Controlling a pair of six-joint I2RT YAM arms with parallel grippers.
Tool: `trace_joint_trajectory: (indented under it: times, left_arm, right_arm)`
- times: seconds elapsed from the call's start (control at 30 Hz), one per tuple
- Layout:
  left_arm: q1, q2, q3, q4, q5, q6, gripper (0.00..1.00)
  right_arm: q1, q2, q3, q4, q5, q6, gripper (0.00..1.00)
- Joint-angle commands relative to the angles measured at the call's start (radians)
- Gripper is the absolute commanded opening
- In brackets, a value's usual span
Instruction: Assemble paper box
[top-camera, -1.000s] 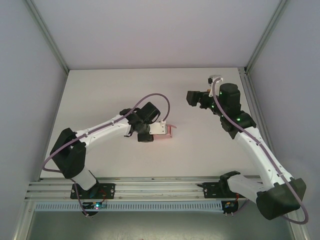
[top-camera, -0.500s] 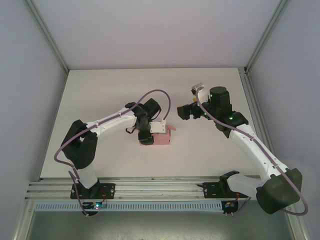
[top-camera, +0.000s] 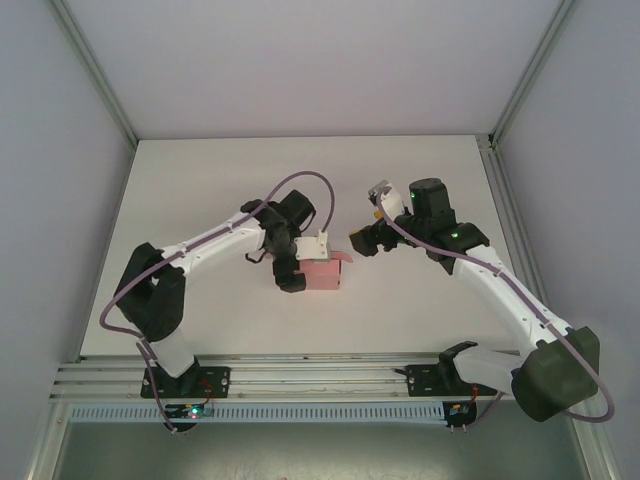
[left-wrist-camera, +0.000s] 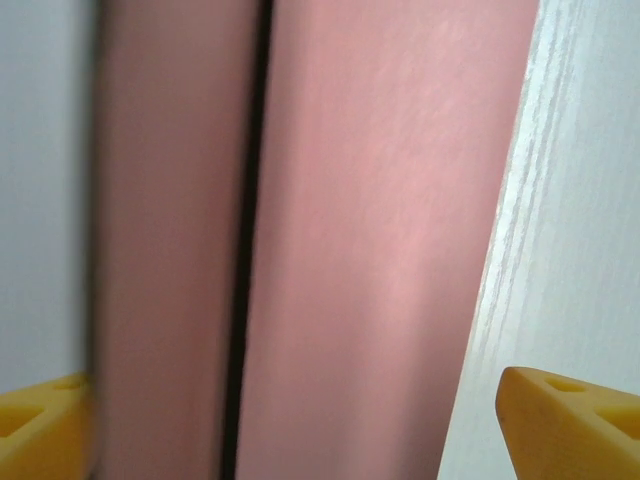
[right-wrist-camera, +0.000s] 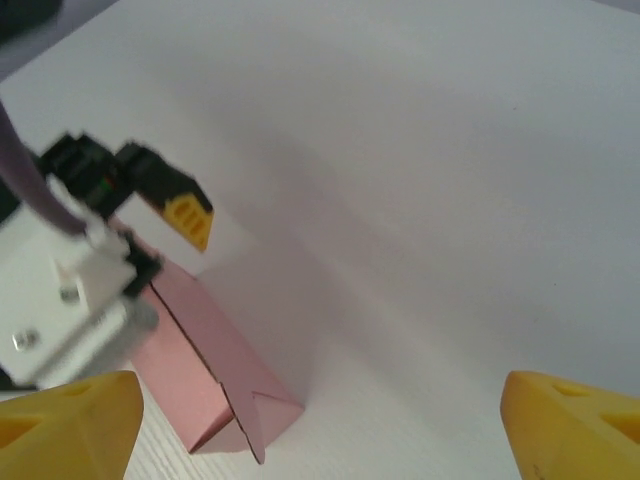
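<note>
- The paper box (top-camera: 325, 277) lies on the table (top-camera: 200, 190), about mid-width and nearer the front edge than the back.
- The left gripper (top-camera: 296, 272) stands over the paper box's left end. In the left wrist view the card runs between its fingertips (left-wrist-camera: 565, 415), the right one well apart from it (contact on the left cannot be judged).
- The right gripper (top-camera: 360, 243) sits just right of the paper box and slightly behind it, apart from it, its fingers spread.
</note>
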Motion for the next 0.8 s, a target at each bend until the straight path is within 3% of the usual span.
trace_joint_trajectory:
  times: [0.0,0.17,0.33,0.57,0.67,0.77]
  left_arm:
    - [0.015,-0.061,-0.034,-0.011,-0.020,-0.003,0.93]
    - [0.023,-0.100,-0.104,0.029,-0.059,-0.028,0.91]
    - [0.027,-0.115,-0.135,0.065,-0.063,-0.052,0.79]
    - [0.028,-0.055,-0.108,0.053,-0.031,-0.077,0.67]
    - [0.028,-0.062,-0.116,0.077,-0.023,-0.085,0.65]
    - [0.027,-0.075,-0.125,0.090,-0.029,-0.092,0.63]
  right_arm:
    - [0.043,0.025,0.035,-0.116,-0.021,-0.094,0.88]
    - [0.143,0.101,0.081,-0.223,0.110,-0.103,0.79]
    - [0.202,0.196,0.128,-0.297,0.209,-0.064,0.65]
    - [0.240,0.280,0.177,-0.286,0.238,-0.063,0.57]
    - [0.241,0.293,0.185,-0.269,0.253,-0.051,0.47]
    - [0.241,0.295,0.193,-0.280,0.287,-0.044,0.30]
